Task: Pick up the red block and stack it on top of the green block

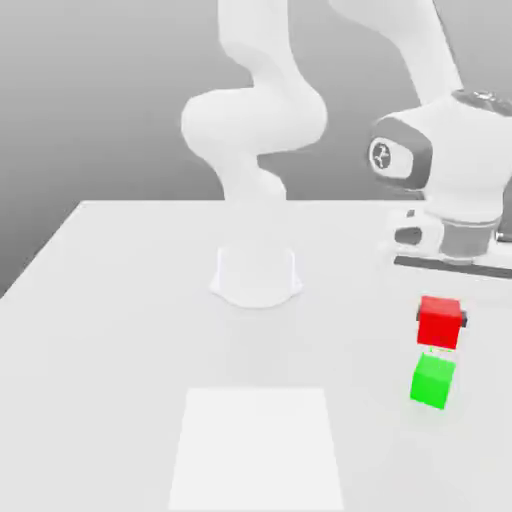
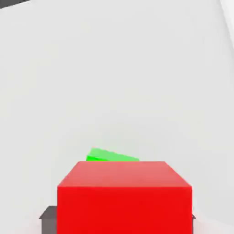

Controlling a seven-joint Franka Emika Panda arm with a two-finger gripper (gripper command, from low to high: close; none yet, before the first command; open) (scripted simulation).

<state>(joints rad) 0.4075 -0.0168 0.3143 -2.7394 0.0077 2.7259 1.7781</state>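
The red block [image 1: 439,322] hangs in the air at the exterior view's right, with my gripper [image 1: 441,324] shut on it. A dark fingertip [image 1: 464,320] shows at the block's side. The green block [image 1: 432,381] rests on the table directly below the red one, with a small gap between them. In the hand view the red block [image 2: 123,196] sits between the dark fingers [image 2: 47,217] of my gripper [image 2: 123,218], and a strip of the green block [image 2: 109,156] peeks out past its far edge.
The arm's round white base [image 1: 256,275] stands mid-table, to the exterior view's left of the blocks. A pale square patch [image 1: 257,445] lies on the white table [image 1: 110,300] near its front edge.
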